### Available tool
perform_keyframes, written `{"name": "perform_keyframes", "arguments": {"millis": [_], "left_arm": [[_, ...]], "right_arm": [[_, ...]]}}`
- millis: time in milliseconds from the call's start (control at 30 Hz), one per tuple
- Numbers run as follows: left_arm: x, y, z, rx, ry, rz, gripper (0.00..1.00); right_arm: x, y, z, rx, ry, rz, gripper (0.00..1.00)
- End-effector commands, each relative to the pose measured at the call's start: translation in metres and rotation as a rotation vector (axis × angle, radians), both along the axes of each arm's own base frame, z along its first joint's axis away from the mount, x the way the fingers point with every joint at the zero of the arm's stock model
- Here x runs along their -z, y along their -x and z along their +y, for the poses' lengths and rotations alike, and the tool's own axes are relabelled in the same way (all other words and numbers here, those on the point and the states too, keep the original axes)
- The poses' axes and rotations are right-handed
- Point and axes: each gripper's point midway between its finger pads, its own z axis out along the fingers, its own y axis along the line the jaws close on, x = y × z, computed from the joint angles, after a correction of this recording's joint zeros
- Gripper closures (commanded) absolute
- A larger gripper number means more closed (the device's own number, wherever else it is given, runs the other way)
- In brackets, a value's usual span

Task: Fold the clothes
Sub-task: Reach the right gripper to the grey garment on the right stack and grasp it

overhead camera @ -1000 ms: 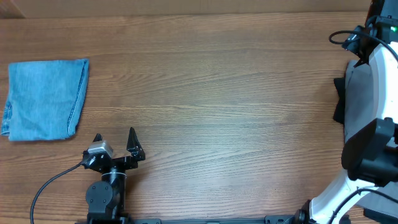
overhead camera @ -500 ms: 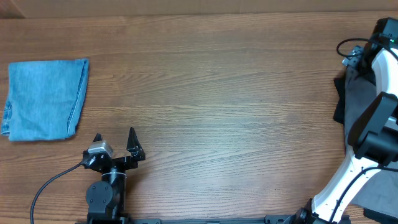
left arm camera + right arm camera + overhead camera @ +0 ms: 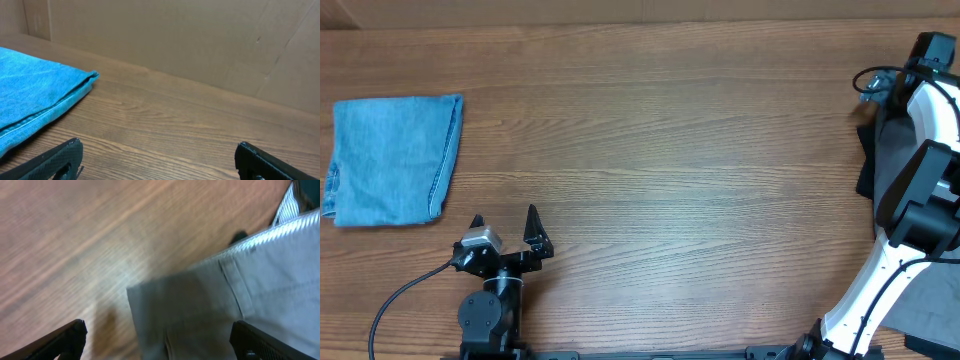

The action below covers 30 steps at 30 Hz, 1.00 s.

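Jaws, left: spread wide and released. In my left wrist view both tips sit in the bottom corners with only bare wood between them.
Jaws, right: also released and wide apart, grasping nothing. The tips show in the bottom corners of the right wrist view.
Left gripper [image 3: 504,216]: raised at the near edge of the table [image 3: 670,150], on the left side, well apart from every cloth.
Right gripper [image 3: 159,330]: above the left edge of the clothes [image 3: 210,305], where grey cloth meets wood. I cannot tell whether it touches the cloth, because the view is smeared.
Clothes, place: at the far right edge of the table, partly under the white right arm [image 3: 932,110] and running out of the overhead view.
Clothes, state: plain grey and unfolded, lying flat with soft wrinkles. I see a stitched band and a narrow strap across it in the right wrist view.
Black garment [image 3: 865,168]: just beside the grey one on its left. It shows as a dark strip and I think it lies underneath, but I am not sure.
Denim [image 3: 390,160]: a folded light blue rectangle at the far left of the table, well apart from the clothes. Its corner shows in the left wrist view.
Backdrop: a brown cardboard wall [image 3: 175,40] stands behind the table.
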Motion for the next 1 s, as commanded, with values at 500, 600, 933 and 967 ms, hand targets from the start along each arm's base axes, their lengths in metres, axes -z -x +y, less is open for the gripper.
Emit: {"name": "perform_keyframes", "arguments": {"millis": [500,600,933,967], "left_arm": [[0.0,0.0,0.004,-0.017,-0.023,-0.001,0.0],[0.0,0.0,0.004,-0.017,-0.023,-0.001,0.0],[0.0,0.0,0.004,-0.017,-0.023,-0.001,0.0],[0.0,0.0,0.004,-0.017,-0.023,-0.001,0.0]], "right_arm": [[0.055,-0.01,-0.007,-0.02,0.048,0.008,0.12],[0.07,-0.009,-0.006,-0.02,0.043,0.029,0.12],[0.072,0.013,-0.026,0.074,0.207,0.145,0.55],[0.067,0.015,-0.029,0.089,0.237,0.155,0.55]]}}
